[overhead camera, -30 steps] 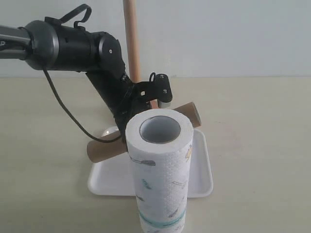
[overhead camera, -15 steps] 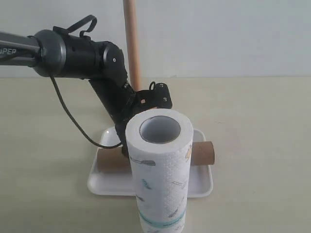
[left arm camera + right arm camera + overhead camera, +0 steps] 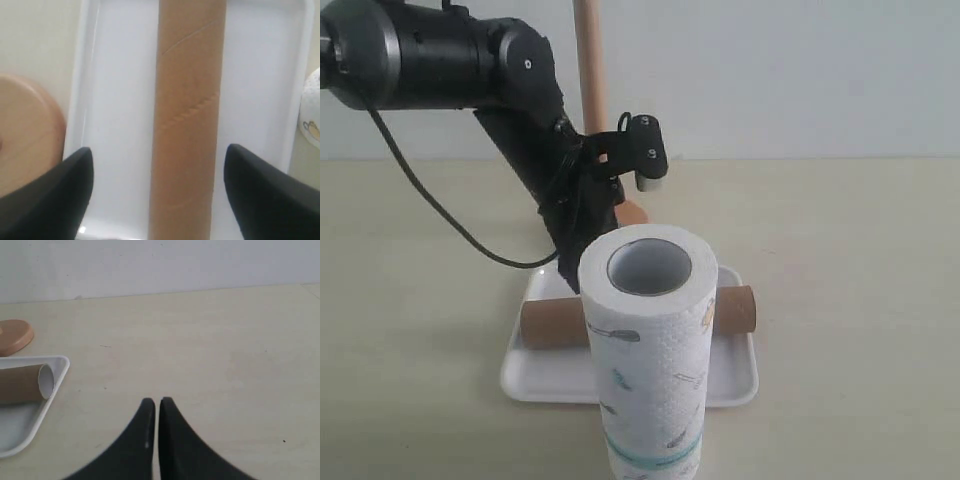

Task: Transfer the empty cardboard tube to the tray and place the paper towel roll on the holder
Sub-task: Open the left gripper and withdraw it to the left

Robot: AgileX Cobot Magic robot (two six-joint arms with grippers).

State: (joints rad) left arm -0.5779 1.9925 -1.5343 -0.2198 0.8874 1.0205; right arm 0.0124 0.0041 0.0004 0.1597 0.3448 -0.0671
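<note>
The paper towel roll stands upright nearest, embossed white with a teal band low down, and is not yet mounted. Behind it the empty cardboard tube lies flat in the tray, so that half looks done. Above the tube, the left gripper is spread wide, grasping nothing. The right gripper is pinched together, empty. Farthest, the holder seems bare, though its top is cropped.
</note>
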